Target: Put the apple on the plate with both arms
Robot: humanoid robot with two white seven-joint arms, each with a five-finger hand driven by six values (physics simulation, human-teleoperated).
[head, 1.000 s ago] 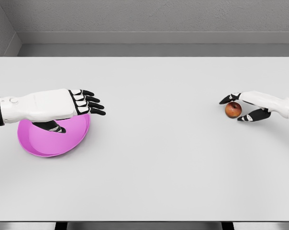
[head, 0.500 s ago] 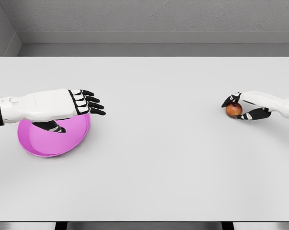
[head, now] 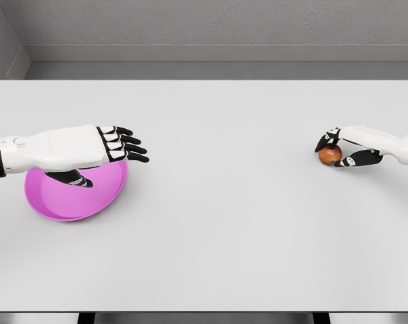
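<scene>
A wide, pale grey desk [head: 217,223] fills most of the view, its surface evenly lit and smooth. Beyond its far edge runs a darker grey strip of floor [head: 217,70], then a rough grey back wall [head: 217,23]. A side wall [head: 0,40] meets it at the upper left corner.

White table [head: 224,236]; grey wall [head: 211,23] behind.

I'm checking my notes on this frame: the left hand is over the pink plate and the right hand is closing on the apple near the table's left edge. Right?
One slip: the apple sits near the table's right edge, as the head view shows. The right hand is closed around it there, and the left hand is over the pink plate.
</scene>
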